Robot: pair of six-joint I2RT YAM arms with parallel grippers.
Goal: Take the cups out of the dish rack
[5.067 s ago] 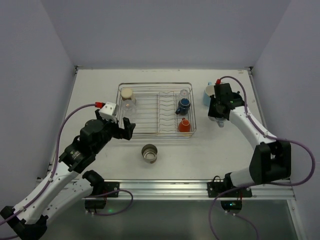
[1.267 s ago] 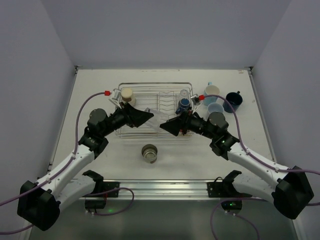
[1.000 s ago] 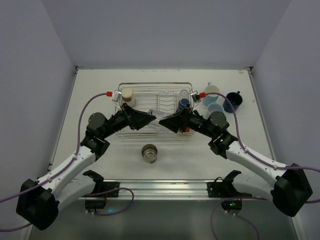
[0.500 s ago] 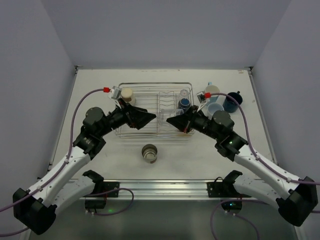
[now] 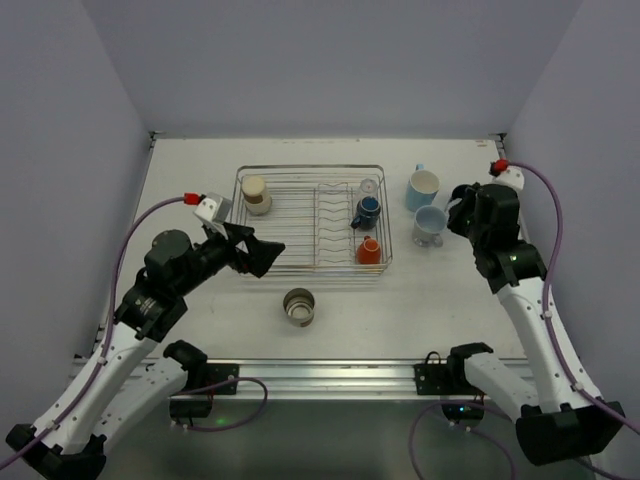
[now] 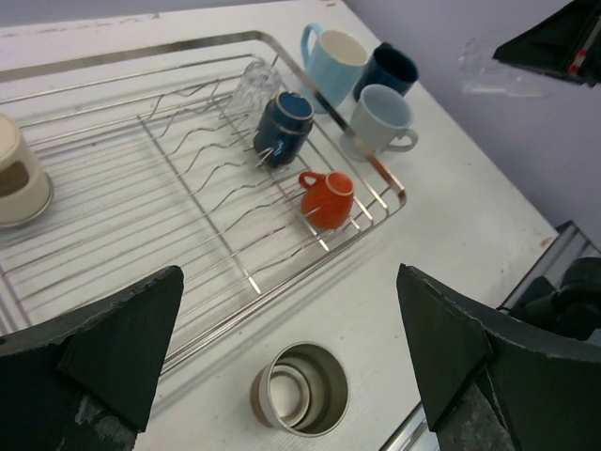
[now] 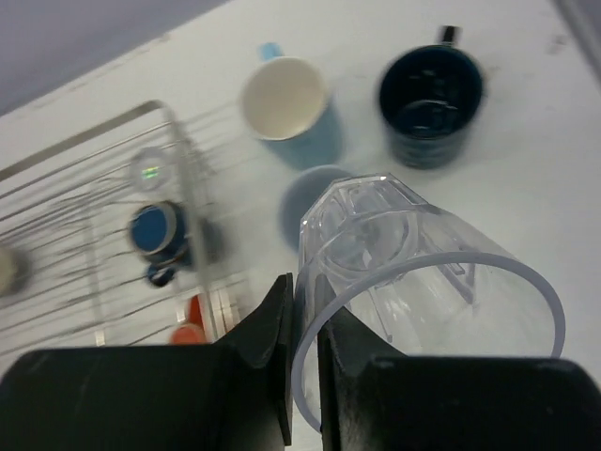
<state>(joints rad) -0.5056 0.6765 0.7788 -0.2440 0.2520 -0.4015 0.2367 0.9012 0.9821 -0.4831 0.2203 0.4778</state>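
**Glass in my right pincer, left pincer gaping**

My right pincer (image 7: 305, 324) was pinched on the rim of a clear glass (image 7: 413, 272), holding it above the table. Beyond it stood a light blue mug (image 7: 284, 101) and a navy mug (image 7: 430, 91). The dish rack (image 5: 310, 168) lay off to its left. My left pincer (image 5: 265, 252) was spread wide, with nothing in it. Ahead of it the rack held an orange mug (image 6: 327, 197), a dark blue mug (image 6: 284, 120), a second glass (image 6: 255, 83) and a cream cup (image 6: 19, 183). A metallic cup (image 6: 300, 387) stood between the spread fingers, outside the rack.
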